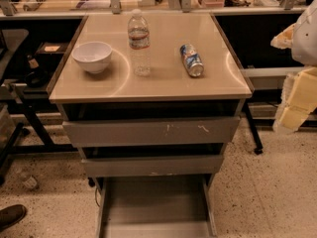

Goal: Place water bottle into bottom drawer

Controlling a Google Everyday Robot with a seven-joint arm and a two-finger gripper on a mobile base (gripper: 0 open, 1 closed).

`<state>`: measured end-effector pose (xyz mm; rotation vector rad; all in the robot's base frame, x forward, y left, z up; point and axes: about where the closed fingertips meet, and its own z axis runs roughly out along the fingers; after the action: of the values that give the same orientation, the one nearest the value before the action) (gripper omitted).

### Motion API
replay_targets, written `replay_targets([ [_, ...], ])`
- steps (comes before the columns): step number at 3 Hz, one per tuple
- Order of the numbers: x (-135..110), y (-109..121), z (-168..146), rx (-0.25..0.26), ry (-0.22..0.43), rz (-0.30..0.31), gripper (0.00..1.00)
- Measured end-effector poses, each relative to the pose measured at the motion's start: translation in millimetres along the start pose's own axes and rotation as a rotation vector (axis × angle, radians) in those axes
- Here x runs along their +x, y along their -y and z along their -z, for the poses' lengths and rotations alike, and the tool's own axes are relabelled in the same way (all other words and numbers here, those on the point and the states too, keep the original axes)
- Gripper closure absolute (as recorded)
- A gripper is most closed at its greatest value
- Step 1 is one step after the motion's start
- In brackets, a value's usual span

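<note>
The water bottle (139,42), clear ribbed plastic with a white cap and a pale label band, stands upright near the middle of the cabinet top (163,81). The bottom drawer (154,202) is pulled out below the two upper drawers, and its plain grey floor holds nothing. My gripper (296,99) shows as pale yellow parts at the right edge of the view, beside the cabinet's right side. It is far to the right of the bottle, higher than the cabinet top, and holds nothing that I can see.
A white bowl (92,56) sits left of the bottle. A blue-and-silver can (191,60) lies on its side to its right. Two scuffed grey drawers (151,131) are partly out above the bottom one. Dark table legs stand left, and a shoe (11,215) is at the bottom left.
</note>
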<state>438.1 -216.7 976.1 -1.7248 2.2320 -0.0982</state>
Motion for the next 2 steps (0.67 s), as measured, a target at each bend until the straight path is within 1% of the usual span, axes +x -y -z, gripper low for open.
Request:
replay_targets([
  [1,-2.3,1.9,0.7,0.007,0.011,-0.001,0.0],
  [2,-26.8,25.5,-21.8,-0.014,0.085,0.0,0.0],
])
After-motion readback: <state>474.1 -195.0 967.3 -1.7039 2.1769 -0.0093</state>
